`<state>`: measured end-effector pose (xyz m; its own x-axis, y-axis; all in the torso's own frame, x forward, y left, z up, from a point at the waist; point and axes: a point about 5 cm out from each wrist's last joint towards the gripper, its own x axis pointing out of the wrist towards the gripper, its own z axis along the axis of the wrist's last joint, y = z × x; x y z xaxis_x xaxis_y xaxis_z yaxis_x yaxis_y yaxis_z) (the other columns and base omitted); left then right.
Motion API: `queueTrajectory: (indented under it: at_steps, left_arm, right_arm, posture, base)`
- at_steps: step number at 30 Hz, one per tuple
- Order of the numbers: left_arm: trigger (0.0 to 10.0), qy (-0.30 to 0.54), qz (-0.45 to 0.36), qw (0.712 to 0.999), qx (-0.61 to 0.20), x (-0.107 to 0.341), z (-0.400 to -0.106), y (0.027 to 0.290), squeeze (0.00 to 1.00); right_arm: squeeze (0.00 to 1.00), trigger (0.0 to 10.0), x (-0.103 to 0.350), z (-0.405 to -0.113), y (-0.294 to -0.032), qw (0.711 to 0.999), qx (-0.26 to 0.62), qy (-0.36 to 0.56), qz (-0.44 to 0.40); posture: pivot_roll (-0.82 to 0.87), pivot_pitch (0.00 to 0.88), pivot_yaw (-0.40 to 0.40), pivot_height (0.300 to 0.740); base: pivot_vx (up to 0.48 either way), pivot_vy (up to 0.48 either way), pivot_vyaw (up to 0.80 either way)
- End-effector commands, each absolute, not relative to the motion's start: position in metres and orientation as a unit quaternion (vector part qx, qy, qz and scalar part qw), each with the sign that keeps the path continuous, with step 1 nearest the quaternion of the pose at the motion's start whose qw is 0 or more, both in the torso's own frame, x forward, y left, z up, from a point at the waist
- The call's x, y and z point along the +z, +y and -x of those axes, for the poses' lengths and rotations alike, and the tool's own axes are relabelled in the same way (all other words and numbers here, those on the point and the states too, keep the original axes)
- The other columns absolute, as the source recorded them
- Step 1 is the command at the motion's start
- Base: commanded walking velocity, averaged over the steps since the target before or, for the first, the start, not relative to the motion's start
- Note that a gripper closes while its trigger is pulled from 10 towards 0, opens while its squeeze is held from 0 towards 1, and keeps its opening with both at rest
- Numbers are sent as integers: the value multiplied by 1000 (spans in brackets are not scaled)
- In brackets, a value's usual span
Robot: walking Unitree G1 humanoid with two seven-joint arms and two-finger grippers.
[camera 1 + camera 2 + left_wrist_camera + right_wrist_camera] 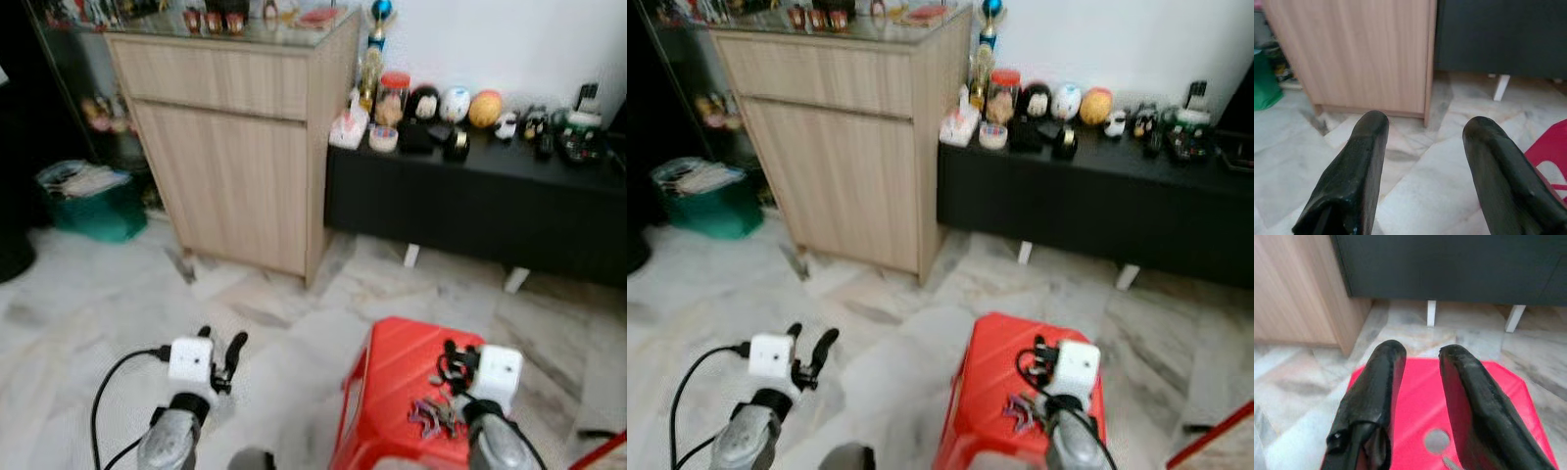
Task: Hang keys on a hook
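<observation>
The floor [98, 294] is pale marble tile with grey veining. A light wood cabinet [230, 137] with a glass top stands on it, small figurines lined along the top. To the left of the cabinet sits a green bin [88, 201] holding papers, in front of a dark glass display case [69, 78]. Touching the right side of the cabinet is a low black bench [470, 206] on white legs, set against a white wall [509, 39]. The bench carries a trophy, a jar, round painted ornaments and small black-and-white figures. In front of the bench stands a red plastic stool [392, 377].
</observation>
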<state>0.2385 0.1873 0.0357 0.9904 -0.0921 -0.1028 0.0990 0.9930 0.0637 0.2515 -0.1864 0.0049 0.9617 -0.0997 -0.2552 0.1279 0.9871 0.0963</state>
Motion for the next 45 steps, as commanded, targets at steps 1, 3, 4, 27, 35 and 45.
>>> queueTrajectory:
  at_steps: [1,3,4,27,35,45]
  left_arm:
    - [10000,53,-20,997,-54,34,-237,184,0]
    - [10000,53,-19,997,-55,34,-236,184,0]
    - [10000,53,-18,997,-55,34,-236,184,0]
    - [10000,72,-22,995,-60,25,-233,183,0]
    - [10000,74,-27,995,-55,24,-231,185,0]
    - [10000,74,-30,996,-50,24,-230,187,0]
  right_arm:
    - [0,10000,-4,-242,-199,985,-81,145,-53]
    - [0,10000,-4,-242,-198,985,-80,146,-54]
    - [0,10000,-5,-242,-198,984,-79,147,-54]
    - [0,10000,-20,-242,-203,973,-83,201,-73]
    - [0,10000,-19,-244,-199,975,-75,194,-73]
    - [1000,10000,-18,-252,-202,968,-84,202,-125]
  posture:
    - [48,7,-37,634]
    - [48,7,-37,634]
    - [48,7,-37,634]
    - [48,8,-39,604]
    - [60,4,-36,599]
    - [59,9,-31,599]
  base:
    - [0,0,0]
    - [0,0,0]
    - [0,0,0]
    - [0,0,0]
    - [0,0,0]
    - [0,0,0]
